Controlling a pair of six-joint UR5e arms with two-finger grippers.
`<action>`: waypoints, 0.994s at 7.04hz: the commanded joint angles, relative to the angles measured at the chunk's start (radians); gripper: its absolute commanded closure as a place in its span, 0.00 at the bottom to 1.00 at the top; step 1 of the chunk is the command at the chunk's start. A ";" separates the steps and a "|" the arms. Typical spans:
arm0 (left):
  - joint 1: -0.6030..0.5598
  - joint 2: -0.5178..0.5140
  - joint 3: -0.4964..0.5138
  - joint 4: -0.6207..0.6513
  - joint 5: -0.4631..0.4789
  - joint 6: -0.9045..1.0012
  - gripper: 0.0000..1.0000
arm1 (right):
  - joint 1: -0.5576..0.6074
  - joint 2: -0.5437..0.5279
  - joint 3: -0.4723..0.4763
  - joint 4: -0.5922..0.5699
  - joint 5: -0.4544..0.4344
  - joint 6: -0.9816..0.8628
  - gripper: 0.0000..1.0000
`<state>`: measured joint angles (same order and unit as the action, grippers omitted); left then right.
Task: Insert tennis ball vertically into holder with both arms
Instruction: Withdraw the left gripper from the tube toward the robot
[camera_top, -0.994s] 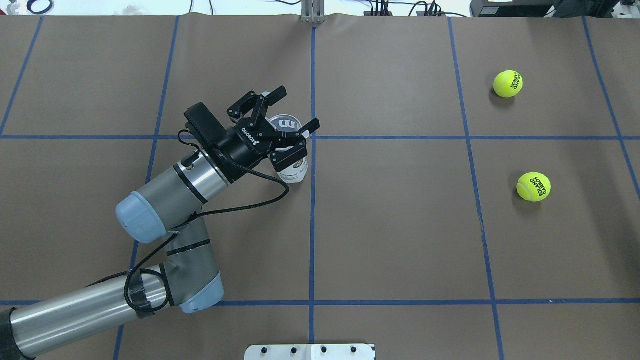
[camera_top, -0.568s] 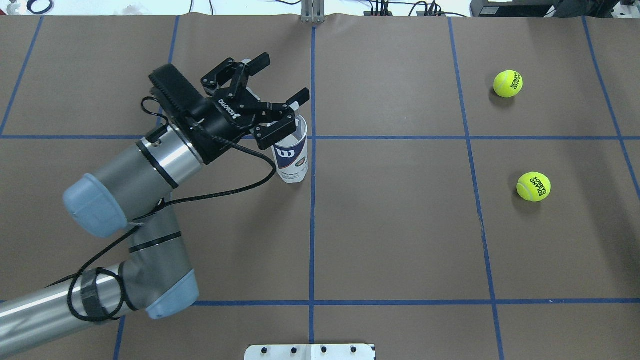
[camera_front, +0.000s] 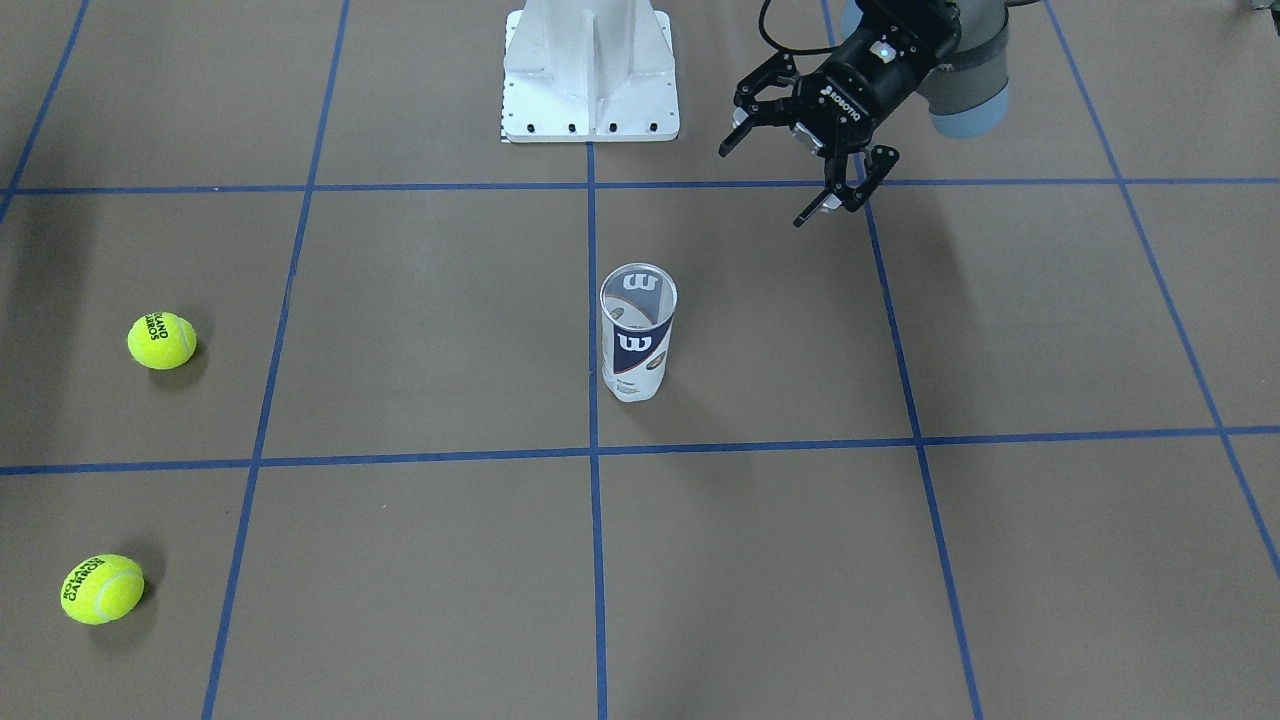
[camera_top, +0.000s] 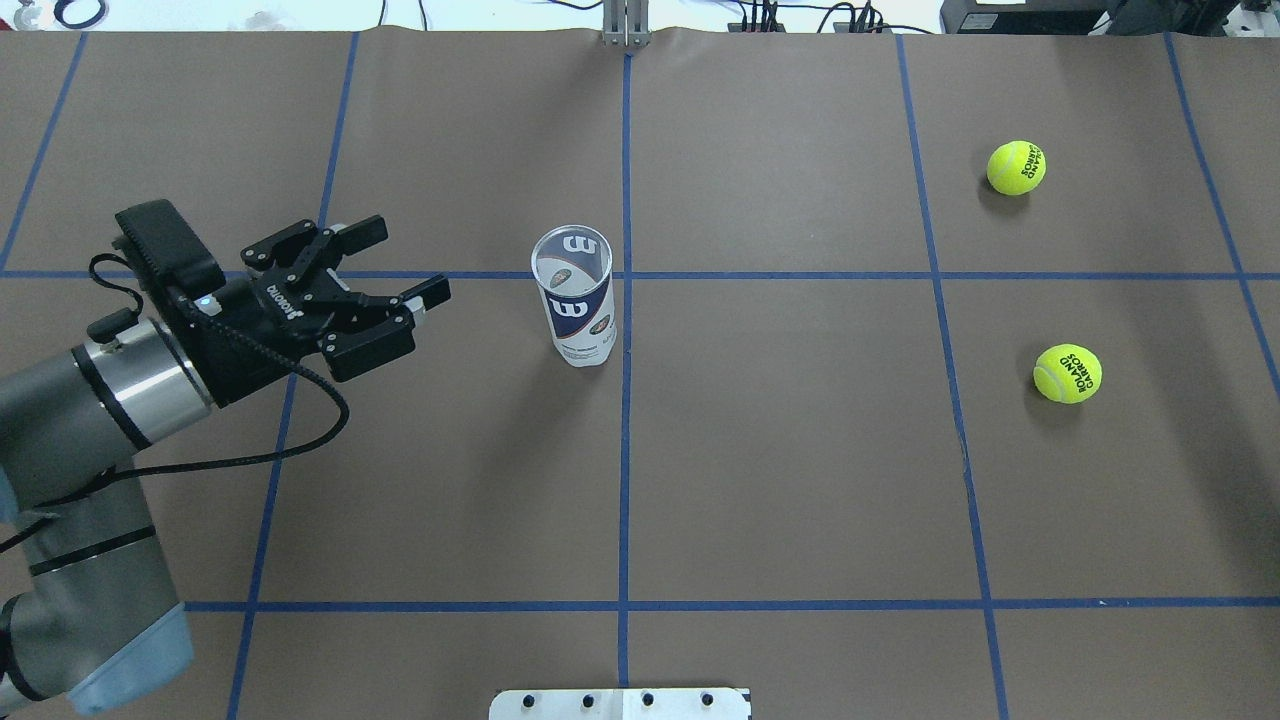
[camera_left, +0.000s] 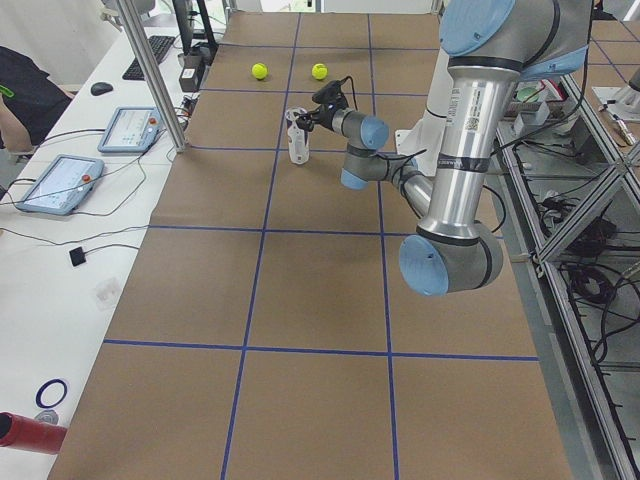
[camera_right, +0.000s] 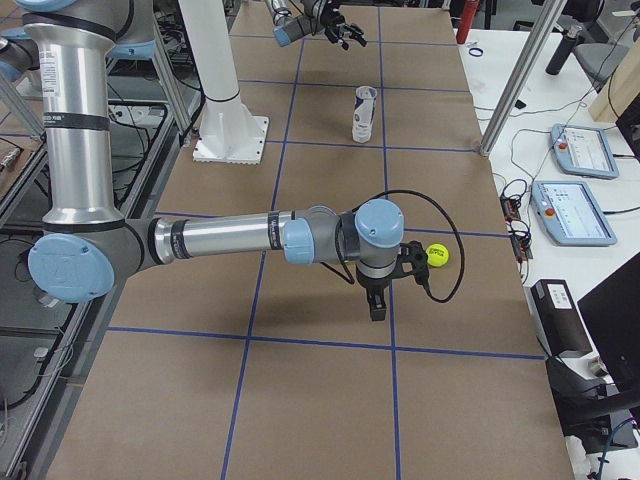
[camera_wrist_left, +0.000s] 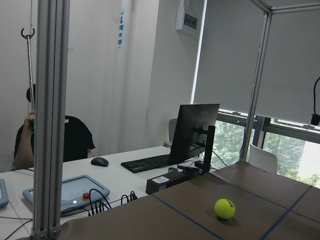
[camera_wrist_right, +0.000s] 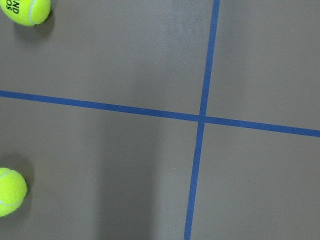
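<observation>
**Left gripper (camera_top: 405, 260) spread wide, gripping nothing**

Hanging well left of the clear Wilson tennis-ball can (camera_top: 575, 305), upright mid-table at the tape cross (camera_top: 626, 275). Right gripper (camera_right: 376, 300) low over the table, wide open. Two tennis balls (camera_top: 1016, 167) (camera_top: 1067, 373) far right.

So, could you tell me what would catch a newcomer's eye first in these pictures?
The clear holder stands upright near the middle of the table, no ball inside. The left gripper hangs open and empty apart from it, while two yellow tennis balls lie far off on the robot's right.
</observation>
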<state>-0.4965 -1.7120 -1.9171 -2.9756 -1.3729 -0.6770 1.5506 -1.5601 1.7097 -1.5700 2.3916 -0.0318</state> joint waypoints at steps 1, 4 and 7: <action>0.000 0.077 -0.019 0.143 -0.197 -0.047 0.02 | -0.021 0.006 -0.018 0.001 -0.005 0.004 0.01; -0.004 0.045 -0.008 0.306 -0.284 -0.049 0.02 | -0.090 0.005 0.002 0.008 0.026 0.112 0.01; -0.002 0.042 0.015 0.305 -0.281 -0.049 0.02 | -0.312 0.006 0.033 0.303 0.008 0.533 0.01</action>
<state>-0.4997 -1.6688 -1.9105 -2.6714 -1.6542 -0.7252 1.3290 -1.5539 1.7418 -1.4127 2.4091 0.3207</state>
